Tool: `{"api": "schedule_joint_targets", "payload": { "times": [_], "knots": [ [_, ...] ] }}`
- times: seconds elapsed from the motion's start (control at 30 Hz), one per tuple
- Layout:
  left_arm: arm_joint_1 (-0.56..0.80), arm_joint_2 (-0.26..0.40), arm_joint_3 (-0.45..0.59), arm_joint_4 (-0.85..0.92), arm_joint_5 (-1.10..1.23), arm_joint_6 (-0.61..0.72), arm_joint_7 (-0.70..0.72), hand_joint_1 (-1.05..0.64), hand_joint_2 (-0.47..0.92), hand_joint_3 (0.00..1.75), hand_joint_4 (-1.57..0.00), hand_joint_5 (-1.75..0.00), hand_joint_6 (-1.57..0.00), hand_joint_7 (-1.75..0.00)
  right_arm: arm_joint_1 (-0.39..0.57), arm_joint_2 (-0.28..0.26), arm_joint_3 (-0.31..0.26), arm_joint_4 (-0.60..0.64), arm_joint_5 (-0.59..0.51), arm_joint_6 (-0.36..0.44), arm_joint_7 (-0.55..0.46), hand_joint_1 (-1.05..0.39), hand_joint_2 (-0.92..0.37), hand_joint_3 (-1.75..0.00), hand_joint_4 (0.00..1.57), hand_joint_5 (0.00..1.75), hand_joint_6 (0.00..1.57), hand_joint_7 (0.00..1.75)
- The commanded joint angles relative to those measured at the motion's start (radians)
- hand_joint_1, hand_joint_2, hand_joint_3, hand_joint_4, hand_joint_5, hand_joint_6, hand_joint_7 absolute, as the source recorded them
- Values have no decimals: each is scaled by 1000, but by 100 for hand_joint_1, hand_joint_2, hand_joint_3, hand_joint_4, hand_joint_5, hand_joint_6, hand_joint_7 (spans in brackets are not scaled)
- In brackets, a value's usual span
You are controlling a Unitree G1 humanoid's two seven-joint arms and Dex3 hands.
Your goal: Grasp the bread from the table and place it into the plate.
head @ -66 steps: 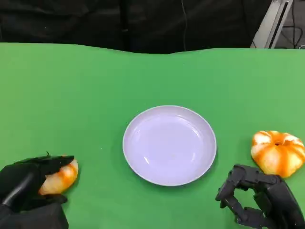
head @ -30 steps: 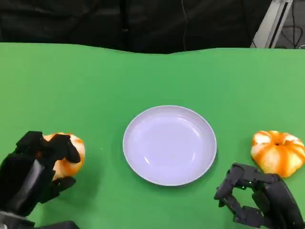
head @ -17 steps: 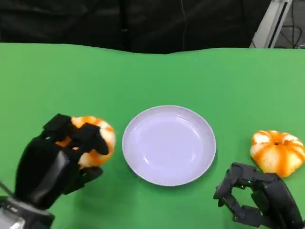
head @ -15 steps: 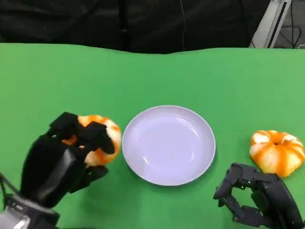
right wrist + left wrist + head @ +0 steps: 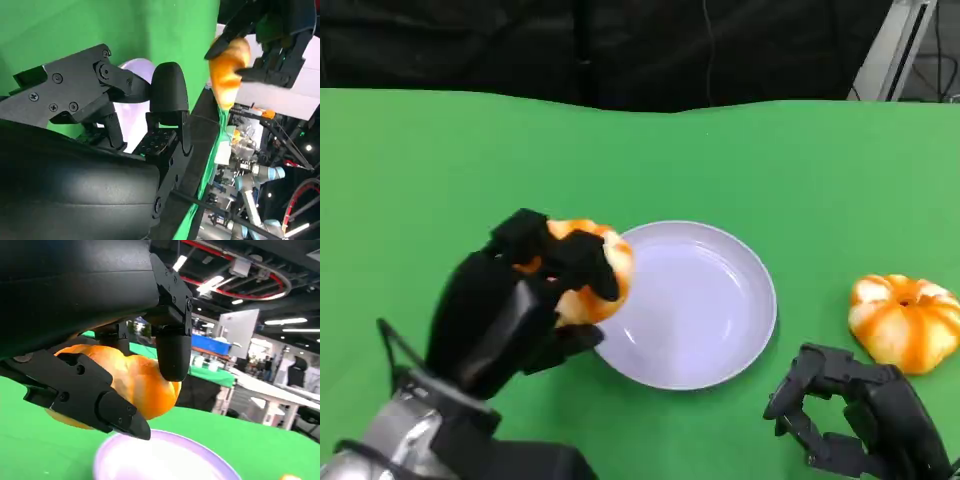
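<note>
Bread point(image 5: 585, 280) was gripped in the left hand point(image 5: 525, 300) above the plate's point(image 5: 720, 320) edge; the right hand point(image 5: 850, 415) held nothing, fingers loosely curled apart.

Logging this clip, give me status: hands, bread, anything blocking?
Left hand grips orange-white bread roll above rim of round lavender plate. Right hand empty, fingers curled. Second orange bread on green table, clear of path.

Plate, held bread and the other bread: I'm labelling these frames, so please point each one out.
plate point(image 5: 720, 300), head view, bare middle of the dish.
held bread point(image 5: 592, 290), head view, side showing below the left hand's fingers.
other bread point(image 5: 904, 320), head view, top centre.
</note>
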Motion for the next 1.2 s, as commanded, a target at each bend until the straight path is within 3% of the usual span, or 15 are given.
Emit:
{"api": "schedule_joint_targets", "payload": {
  "times": [0.03, 0.5, 0.8, 0.9, 1.2],
  "knots": [
    [-68, -43, -28, 81, -27, -36, -10, -5, 74, 0, -65, -175, -53, -175, -1, -4, -3, -5, 8, -4, -5, -21, -69, -80, 75, 157, 79, 129],
    [-248, -136, -108, 343, -62, -78, -95, -7, 77, 1, -57, -175, -49, -175, -1, -6, -2, 4, -25, -12, -38, -24, -68, -82, 79, 153, 82, 123],
    [-277, -148, -112, 381, -98, -73, -147, -7, 78, 1, -52, -175, -46, -175, 7, 2, 10, -1, -31, -19, -57, -23, -67, -83, 80, 155, 84, 122],
    [-362, -184, -93, 514, -204, -140, -220, -7, 81, 2, -52, -175, -49, -170, 5, 21, 4, 12, -41, -59, -84, -25, -66, -84, 81, 156, 81, 129],
    [-418, -181, -93, 620, -239, -188, -261, -8, 81, 1, -51, -175, -52, -164, 4, 18, 9, 15, -58, -68, -101, -25, -67, -83, 81, 155, 79, 132]
  ]
}}
